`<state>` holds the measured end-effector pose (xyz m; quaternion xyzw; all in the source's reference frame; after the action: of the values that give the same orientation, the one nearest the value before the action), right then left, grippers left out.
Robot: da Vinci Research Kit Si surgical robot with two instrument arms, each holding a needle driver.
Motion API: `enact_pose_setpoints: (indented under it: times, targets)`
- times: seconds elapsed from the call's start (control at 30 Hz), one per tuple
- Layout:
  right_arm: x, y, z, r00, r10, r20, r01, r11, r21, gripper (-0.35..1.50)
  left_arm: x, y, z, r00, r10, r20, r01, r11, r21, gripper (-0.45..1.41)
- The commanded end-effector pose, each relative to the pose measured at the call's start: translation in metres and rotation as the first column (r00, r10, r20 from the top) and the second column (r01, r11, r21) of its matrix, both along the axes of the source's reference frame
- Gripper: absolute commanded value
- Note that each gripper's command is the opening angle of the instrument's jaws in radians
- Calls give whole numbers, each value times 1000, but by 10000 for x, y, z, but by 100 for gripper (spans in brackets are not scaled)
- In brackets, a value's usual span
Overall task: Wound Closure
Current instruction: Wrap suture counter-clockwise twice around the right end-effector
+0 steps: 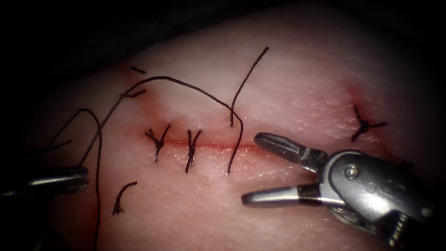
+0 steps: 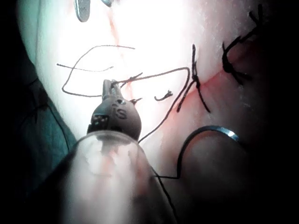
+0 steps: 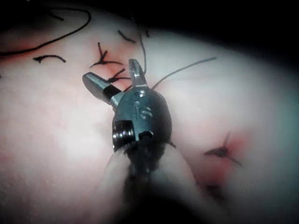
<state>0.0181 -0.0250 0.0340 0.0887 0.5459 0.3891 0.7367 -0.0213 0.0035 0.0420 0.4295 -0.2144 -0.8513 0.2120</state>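
The tissue [image 1: 297,79] carries a horizontal cut [image 1: 216,147] with two knotted stitches [image 1: 158,140] across its left part. A third pass of thread [image 1: 237,139] crosses the cut, and its free tail rises to the upper right. My right tool [image 1: 251,168] stands open just right of that pass, holding nothing; its jaws [image 3: 111,71] spread wide. My left tool [image 1: 69,179] is at the far left, shut on the long thread [image 2: 140,77] near its tip [image 2: 108,86]. The curved needle [image 2: 212,129] lies loose on the tissue, held by neither tool, with thread trailing from its end.
A separate knotted stitch [image 1: 364,124] sits on the tissue to the upper right. Cut ends of thread [image 1: 121,197] lie below and above the cut on the left. Red fluid lines the cut. A long loop of thread [image 1: 98,153] drapes over the left side.
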Motion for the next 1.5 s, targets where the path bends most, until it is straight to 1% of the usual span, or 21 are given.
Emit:
enact_pose_setpoints:
  times: [0.03,0.1,0.13,0.17,0.23,0.33,0.4,0.47,0.53,0.6,0.7,0.83,0.97,1.0,1.13,1.33,1.5]
  targets:
    - [0,25,-5,1000,5,-8,-5,1000,8,94,-6,11,2,1000,5,-4,-5,1000,-12,-45]
    - [-10,40,-9,1000,2,-11,-2,1000,18,-5,-8,12,2,1000,6,-7,-6,1000,-22,-45]
    - [-16,50,-10,999,-28,14,29,999,-32,-35,-10,13,2,1000,2,-6,-2,1000,-23,-45]
    - [-19,59,-10,998,-60,37,62,995,-83,-35,-10,14,2,1000,2,-7,-2,1000,-28,-45]
    - [-24,75,-8,992,-114,50,120,985,-124,-35,-11,15,2,1000,-1,-7,1,999,-34,-45]
    - [-26,100,5,992,-114,52,119,987,-108,-35,-13,18,2,1000,1,-13,-1,999,-41,-45]
    - [-19,112,20,990,-124,60,130,986,-100,-35,-15,21,1,1000,1,-9,-1,999,-44,-45]
    - [-7,120,38,989,-142,47,146,984,-105,-35,-19,24,0,1000,5,2,-5,999,-53,-45]
    - [6,121,53,988,-153,27,155,981,-113,-35,-22,27,-2,1000,5,12,-5,998,-57,-45]
    - [23,117,70,985,-170,7,170,980,-108,-35,-25,30,-4,1000,6,23,-4,998,-61,-45]
    - [61,98,103,981,-193,-32,188,974,-126,-35,-29,35,-8,999,0,49,3,998,-67,-45]
    - [83,88,119,980,-186,-73,175,976,-130,-35,-31,37,-9,997,0,76,6,997,-70,-45]
    - [98,81,123,975,-182,-125,168,979,-117,-35,-37,39,-8,995,6,96,1,997,-72,-45]
    - [104,77,120,970,-184,-157,169,980,-106,-35,-41,40,-7,995,7,102,1,997,-72,-45]
    - [111,68,109,959,-183,-218,167,982,-93,-35,-49,49,2,995,-1,102,8,997,-76,-45]
    - [113,59,97,937,-167,-306,151,985,-78,-35,-56,63,36,996,5,94,-1,999,-44,-45]
    - [106,58,95,928,-145,-344,132,989,-61,-35,-50,63,63,998,-8,66,9,1000,-14,-45]
